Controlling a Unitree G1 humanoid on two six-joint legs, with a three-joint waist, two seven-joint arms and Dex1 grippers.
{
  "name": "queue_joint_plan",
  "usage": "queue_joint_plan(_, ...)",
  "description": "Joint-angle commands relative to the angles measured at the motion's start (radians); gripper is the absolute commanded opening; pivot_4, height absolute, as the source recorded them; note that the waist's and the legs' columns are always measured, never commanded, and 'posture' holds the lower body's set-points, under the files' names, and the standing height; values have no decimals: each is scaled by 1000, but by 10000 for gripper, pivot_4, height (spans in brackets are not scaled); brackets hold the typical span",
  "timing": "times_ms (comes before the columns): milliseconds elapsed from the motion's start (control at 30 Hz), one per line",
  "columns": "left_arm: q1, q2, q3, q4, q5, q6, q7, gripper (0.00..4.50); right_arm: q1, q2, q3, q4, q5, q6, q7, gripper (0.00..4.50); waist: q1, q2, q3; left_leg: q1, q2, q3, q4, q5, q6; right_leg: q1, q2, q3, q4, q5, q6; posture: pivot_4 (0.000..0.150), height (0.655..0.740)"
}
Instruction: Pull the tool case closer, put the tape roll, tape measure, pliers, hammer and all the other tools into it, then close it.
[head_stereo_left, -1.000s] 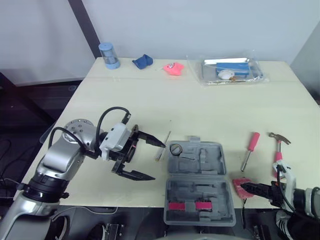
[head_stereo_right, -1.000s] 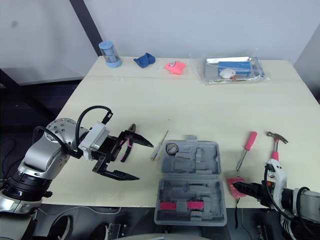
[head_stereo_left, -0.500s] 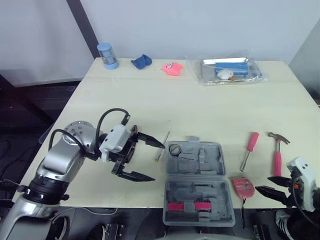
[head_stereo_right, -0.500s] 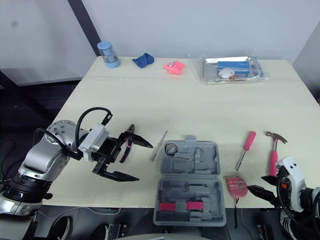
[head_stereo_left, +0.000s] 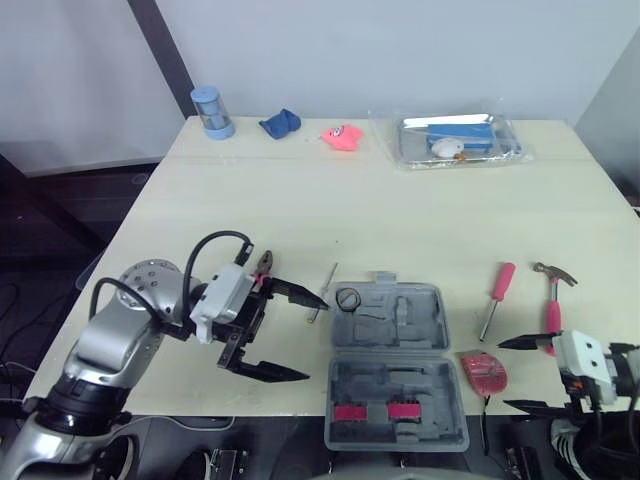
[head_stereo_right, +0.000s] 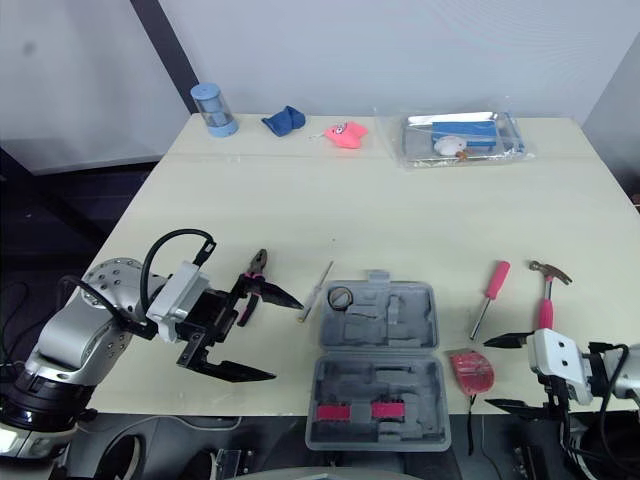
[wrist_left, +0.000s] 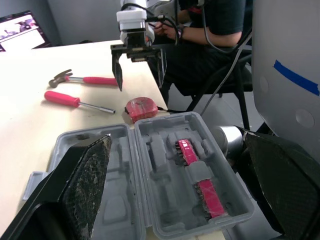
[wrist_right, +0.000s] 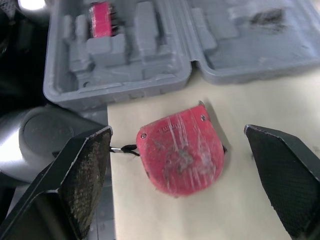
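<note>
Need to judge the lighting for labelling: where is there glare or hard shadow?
Left eye view: the clear plastic bag glints; the table is evenly lit. Right wrist view: the red tape measure shows pale sheen and a thin soft shadow. Left wrist view: the tool case is softly lit.

Pale cream rectangular table (head_stereo_left: 350, 210).

Far edge: blue cylindrical container (head_stereo_left: 210, 110), crumpled blue cloth (head_stereo_left: 279, 123), small pink object (head_stereo_left: 342, 136), metal tray in a clear plastic bag (head_stereo_left: 458, 140).

Near edge: open grey plastic tool case (head_stereo_left: 393, 360). Just beside it to the right is the red tape measure (head_stereo_left: 485, 371), then the pink-handled screwdriver (head_stereo_left: 497, 297) and pink-handled hammer (head_stereo_left: 553, 300). To its left are the thin metal driver (head_stereo_left: 323, 292) and pink-handled pliers (head_stereo_right: 257, 265).
</note>
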Motion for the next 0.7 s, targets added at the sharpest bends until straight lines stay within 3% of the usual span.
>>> queue_joint_plan(33, 29, 11, 44, -51, -9, 1, 18, 45000, -54, -4, 40, 68, -33, -70, 53, 44726, 3, 0, 0, 0, 0, 0, 0, 0, 0, 0, 0, 0, 0, 0, 0, 1500, 7400)
queue_joint_plan(267, 75, 10, 69, -73, -6, -8, 25, 45000, -170, 1, 108, 223, -91, -155, 87, 44726, -2, 0, 0, 0, -1, 1, 0, 0, 0, 0, -1, 1, 0, 0, 0, 1500, 7400)
queue_joint_plan(700, 91, 13, 96, -57, -40, -20, -33, 45000, -220, 30, 170, 306, -169, -230, 30, 44726, 1, 1, 1, 0, 0, 1, 0, 0, -1, 0, -1, 1, 0, 0, 0, 1500, 7400)
